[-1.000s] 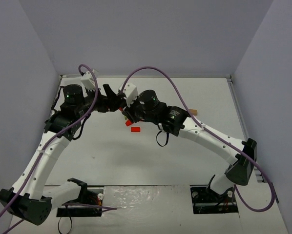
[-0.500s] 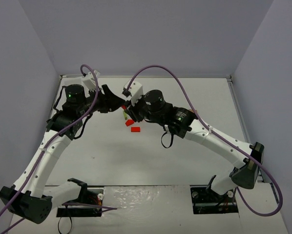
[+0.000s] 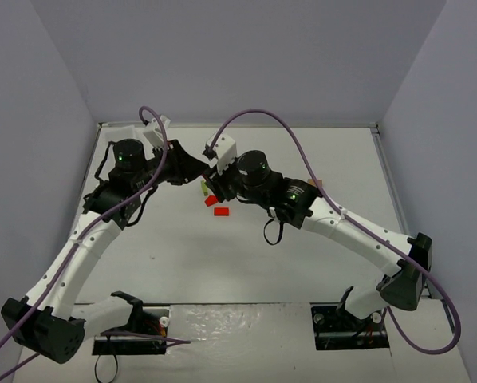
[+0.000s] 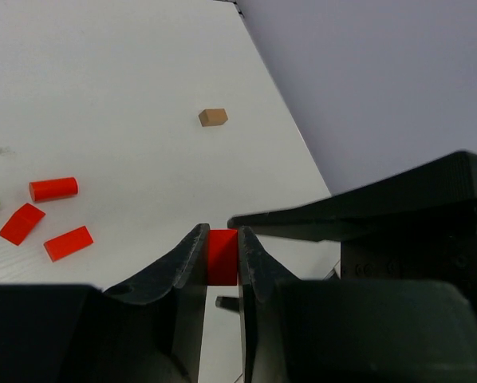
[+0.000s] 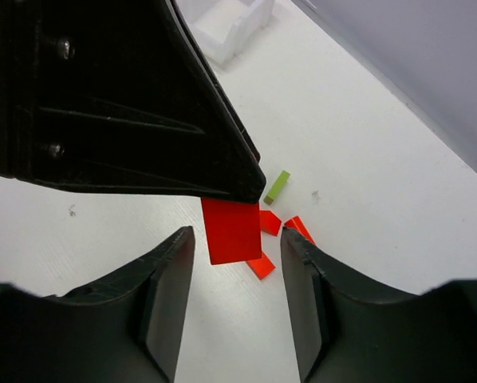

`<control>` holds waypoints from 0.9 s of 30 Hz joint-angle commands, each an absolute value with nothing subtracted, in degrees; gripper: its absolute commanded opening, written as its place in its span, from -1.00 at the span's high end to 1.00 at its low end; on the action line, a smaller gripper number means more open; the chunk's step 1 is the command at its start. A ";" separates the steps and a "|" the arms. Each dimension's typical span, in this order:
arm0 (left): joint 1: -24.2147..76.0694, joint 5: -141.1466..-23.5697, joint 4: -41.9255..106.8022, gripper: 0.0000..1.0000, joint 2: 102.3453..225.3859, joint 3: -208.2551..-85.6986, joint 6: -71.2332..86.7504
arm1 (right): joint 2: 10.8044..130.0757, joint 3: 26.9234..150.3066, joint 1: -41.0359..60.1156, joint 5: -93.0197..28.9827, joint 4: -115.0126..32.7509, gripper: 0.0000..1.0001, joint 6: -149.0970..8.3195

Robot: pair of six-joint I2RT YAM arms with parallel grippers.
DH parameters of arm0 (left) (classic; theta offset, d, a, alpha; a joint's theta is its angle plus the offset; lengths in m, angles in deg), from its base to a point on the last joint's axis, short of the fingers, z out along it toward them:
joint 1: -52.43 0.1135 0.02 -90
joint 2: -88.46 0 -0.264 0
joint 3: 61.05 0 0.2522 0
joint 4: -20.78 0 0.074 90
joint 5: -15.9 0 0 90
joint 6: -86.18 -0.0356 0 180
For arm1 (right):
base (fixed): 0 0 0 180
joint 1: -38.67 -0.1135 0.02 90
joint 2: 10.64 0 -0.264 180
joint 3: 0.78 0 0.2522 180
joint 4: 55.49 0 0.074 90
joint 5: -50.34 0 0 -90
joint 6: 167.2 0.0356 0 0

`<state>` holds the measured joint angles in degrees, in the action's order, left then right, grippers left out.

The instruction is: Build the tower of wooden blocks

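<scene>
Red wooden block [image 4: 222, 257], judged light, stiff, slick: my left fingers [image 4: 189, 259] pinch its flat sides; right fingers [image 5: 168, 279] spread either side of it.

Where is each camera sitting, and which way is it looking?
Top external: high behind the bases, looking down on the table; left arm and right arm show whole.
Left wrist: on the left wrist, looking past the left gripper, shut on a red block, toward the tan piece; its fingers show.
Right wrist: on the right wrist, looking down past the open right gripper at the table; its fingers show.
Shared: both wrist views see the held red block and the green stick.
</scene>
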<state>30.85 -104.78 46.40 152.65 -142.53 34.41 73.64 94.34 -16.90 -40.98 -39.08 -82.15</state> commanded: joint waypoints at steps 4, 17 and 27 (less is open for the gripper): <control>24.08 -93.38 41.75 1.00 158.12 -143.53 28.01 | 67.15 87.27 -13.64 -45.90 -43.66 -0.56 -77.84; 9.75 -64.95 31.26 1.00 180.61 -148.19 22.02 | 54.07 70.41 -4.15 -56.39 -40.36 -1.00 -66.24; 4.15 -48.68 22.41 0.99 196.39 -151.62 24.45 | 49.56 66.57 -3.52 -59.87 -37.20 -1.00 -63.68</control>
<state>4.56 -57.01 30.83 195.16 -149.23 23.50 52.02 66.54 -3.69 -56.97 -35.36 -65.58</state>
